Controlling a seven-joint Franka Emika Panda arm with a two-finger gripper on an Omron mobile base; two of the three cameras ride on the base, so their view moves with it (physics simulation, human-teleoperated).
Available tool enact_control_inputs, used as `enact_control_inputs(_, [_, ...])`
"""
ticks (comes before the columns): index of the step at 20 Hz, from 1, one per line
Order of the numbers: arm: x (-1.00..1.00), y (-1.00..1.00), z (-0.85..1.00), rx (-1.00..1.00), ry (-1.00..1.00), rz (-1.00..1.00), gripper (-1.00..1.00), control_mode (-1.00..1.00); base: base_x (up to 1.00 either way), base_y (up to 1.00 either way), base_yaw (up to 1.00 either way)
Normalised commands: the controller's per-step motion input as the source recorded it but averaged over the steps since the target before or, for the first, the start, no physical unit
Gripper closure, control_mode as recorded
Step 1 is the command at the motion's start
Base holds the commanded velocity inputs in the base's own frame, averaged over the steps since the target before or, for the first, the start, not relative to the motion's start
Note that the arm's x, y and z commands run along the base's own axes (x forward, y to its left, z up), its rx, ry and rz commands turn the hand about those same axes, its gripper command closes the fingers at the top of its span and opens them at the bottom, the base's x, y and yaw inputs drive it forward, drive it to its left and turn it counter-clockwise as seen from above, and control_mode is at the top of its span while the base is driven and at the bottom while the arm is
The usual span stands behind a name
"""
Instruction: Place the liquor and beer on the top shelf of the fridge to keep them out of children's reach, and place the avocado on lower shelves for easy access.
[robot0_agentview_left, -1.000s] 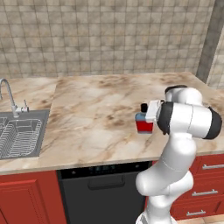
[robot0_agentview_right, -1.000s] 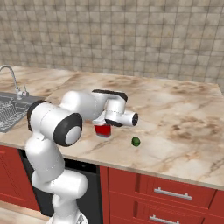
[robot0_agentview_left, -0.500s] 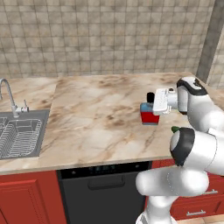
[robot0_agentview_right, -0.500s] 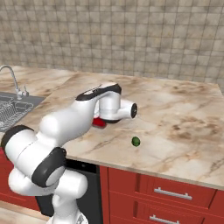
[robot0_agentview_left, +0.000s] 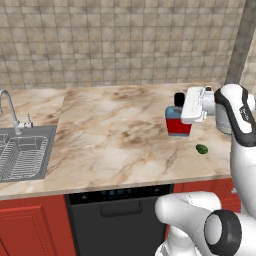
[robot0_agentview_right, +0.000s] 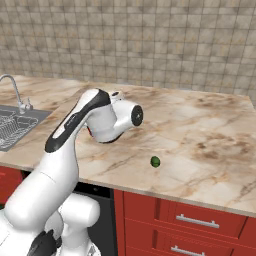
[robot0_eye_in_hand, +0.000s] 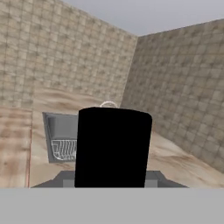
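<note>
My gripper (robot0_agentview_left: 183, 108) is shut on the liquor (robot0_agentview_left: 178, 121), a squat blue bottle with a red label, gripping it from the right side near its black cap (robot0_agentview_left: 179, 97). The bottle is held upright above the right part of the marble counter (robot0_agentview_left: 110, 135); its base is off the counter. The same black cap (robot0_eye_in_hand: 113, 146) looms close in the hand view. The avocado (robot0_agentview_left: 202, 148) lies on the counter in front of and right of the bottle, and in the right base view the avocado (robot0_agentview_right: 155, 161) lies near the front edge. The beer and the fridge with its shelves are out of view.
A steel sink (robot0_agentview_left: 20, 155) with a faucet (robot0_agentview_left: 10, 111) sits at the counter's left end. A tiled wall (robot0_agentview_left: 125, 45) runs behind the counter. A dark dishwasher front (robot0_agentview_left: 117, 220) and red drawers (robot0_agentview_right: 190, 220) lie below the counter's edge.
The arm has swung over to the right and lifted the liquor bottle up off the counter. The avocado has not moved.
</note>
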Motion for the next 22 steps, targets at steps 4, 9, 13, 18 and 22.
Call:
enact_control_inputs(4, [-0.8,0.3,1.0,-0.05,0.0,-0.08,1.0,-1.0,0.0,0.0,0.0])
enact_control_inputs(9, [-0.92,0.06,0.85,-0.06,0.0,-0.03,1.0,-1.0,0.0,0.0,0.0])
enact_control_inputs(13, [-0.93,0.0,0.29,-0.09,0.0,-0.08,1.0,-1.0,0.0,0.0,0.0])
enact_control_inputs(18, [-0.74,0.0,0.12,-0.09,0.02,-0.15,1.0,-1.0,0.0,0.0,0.0])
enact_control_inputs(22, [-0.28,0.0,0.14,-0.08,0.05,-0.15,1.0,-1.0,0.0,0.0,0.0])
